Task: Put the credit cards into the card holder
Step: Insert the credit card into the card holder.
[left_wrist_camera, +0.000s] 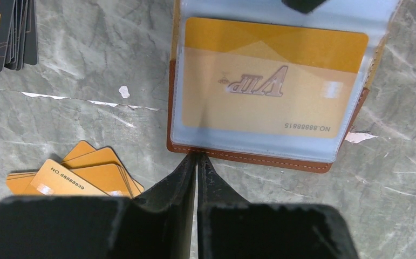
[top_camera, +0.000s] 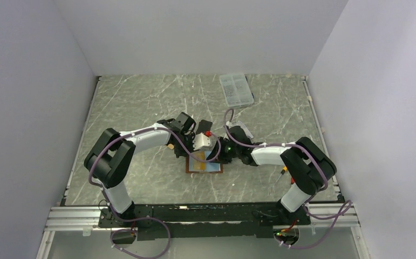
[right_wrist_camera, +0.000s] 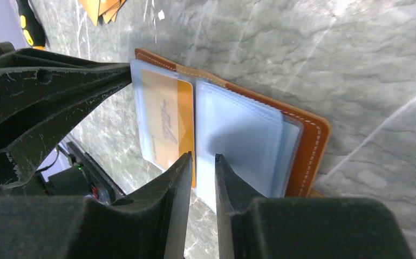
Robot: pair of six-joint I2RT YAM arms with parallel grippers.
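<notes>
Card holder is lying open on the table, centrally, orange card sitting in its clear pocket. Left jaws, pressed together, are pinning its far edge; right jaws, slightly spread, are hovering close enough to snag and drag the card out.

A: Arm finish?
B: Left arm and right arm: white links, black joint housings, black bases, purple cables looped loosely outside.
A: Fingers?
B: Matt black, wedge-shaped, scuffed pale at the edges. Green lamp lit on the right wrist.
</notes>
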